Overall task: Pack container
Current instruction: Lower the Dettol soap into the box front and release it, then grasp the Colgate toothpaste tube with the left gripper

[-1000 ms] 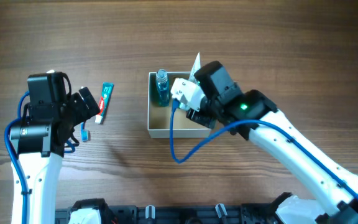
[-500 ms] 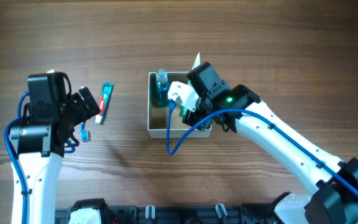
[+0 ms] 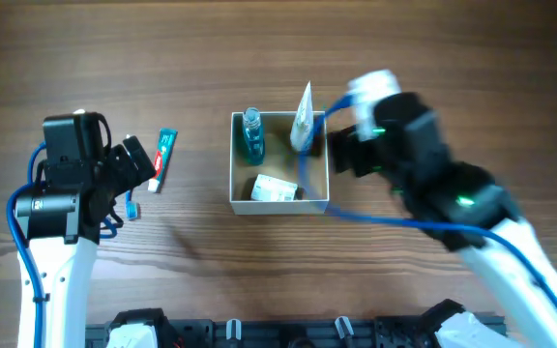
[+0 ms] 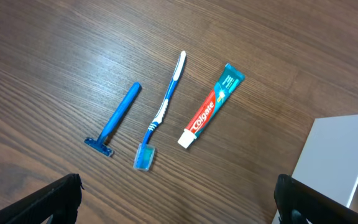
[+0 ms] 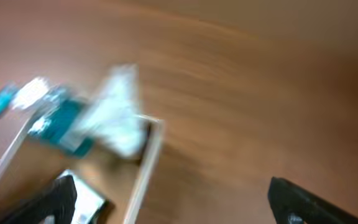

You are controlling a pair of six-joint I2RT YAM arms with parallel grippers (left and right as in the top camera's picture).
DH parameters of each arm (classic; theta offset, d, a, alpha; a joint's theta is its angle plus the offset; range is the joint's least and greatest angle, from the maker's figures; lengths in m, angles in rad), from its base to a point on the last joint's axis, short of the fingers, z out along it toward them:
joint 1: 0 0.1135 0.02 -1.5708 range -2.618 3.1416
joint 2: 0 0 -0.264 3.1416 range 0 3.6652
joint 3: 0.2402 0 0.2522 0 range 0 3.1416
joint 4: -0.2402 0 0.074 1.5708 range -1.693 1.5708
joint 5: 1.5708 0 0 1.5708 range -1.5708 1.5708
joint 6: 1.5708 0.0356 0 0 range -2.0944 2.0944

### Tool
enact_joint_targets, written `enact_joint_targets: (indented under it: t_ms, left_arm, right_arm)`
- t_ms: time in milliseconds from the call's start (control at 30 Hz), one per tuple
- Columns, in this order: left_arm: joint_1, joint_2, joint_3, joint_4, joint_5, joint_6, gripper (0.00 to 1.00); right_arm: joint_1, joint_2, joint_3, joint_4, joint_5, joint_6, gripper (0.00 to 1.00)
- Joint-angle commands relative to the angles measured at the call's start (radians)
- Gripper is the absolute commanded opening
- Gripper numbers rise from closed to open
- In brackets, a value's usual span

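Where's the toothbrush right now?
In the left wrist view, the toothbrush lies on the table between the razor and the toothpaste tube, outside the container, to its left.

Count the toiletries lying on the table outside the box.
3, side by side, left of the container in the overhead view: a blue razor, a blue-and-white toothbrush, and a toothpaste tube nearest the container. None looks hidden in the left wrist view.

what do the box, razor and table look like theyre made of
Box: most likely cardboard; matte tan inside, white outer walls, thin straight edges.
Razor: plastic, it seems; even bright blue colour, smooth one-piece handle.
Table: wood or a wood-look laminate; brown grain lines with a dull sheen. The pictures cannot settle which.
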Motion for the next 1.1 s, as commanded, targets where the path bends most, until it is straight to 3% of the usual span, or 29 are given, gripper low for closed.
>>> enact_joint_targets:
  t_ms: [0, 133, 300, 500, 800, 1067]
  left_arm:
    - [0.006, 0.011, 0.016, 0.011, 0.112, 0.132, 1.0]
    - [-0.016, 0.136, 0.016, 0.022, 0.12, 0.226, 1.0]
    - [-0.039, 0.402, 0.023, 0.093, 0.121, 0.277, 1.0]
    - [-0.064, 0.605, 0.037, 0.179, 0.12, 0.38, 1.0]
    - [-0.063, 0.695, 0.037, 0.322, 0.124, 0.533, 1.0]
    - [-0.06, 0.805, 0.037, 0.345, 0.128, 0.542, 1.0]
  right_arm:
    - [-0.199, -0.019, -0.011, -0.064, -0.047, 0.37, 1.0]
    - [-0.367, 0.038, -0.065, -0.08, -0.288, 0.313, 1.0]
    - [-0.383, 0.147, -0.069, -0.118, -0.294, 0.291, 1.0]
    - [-0.383, 0.226, -0.069, -0.122, -0.295, 0.277, 1.0]
    - [-0.383, 0.247, -0.069, -0.126, -0.294, 0.227, 1.0]
    - [-0.383, 0.247, -0.069, -0.125, -0.29, 0.184, 1.0]
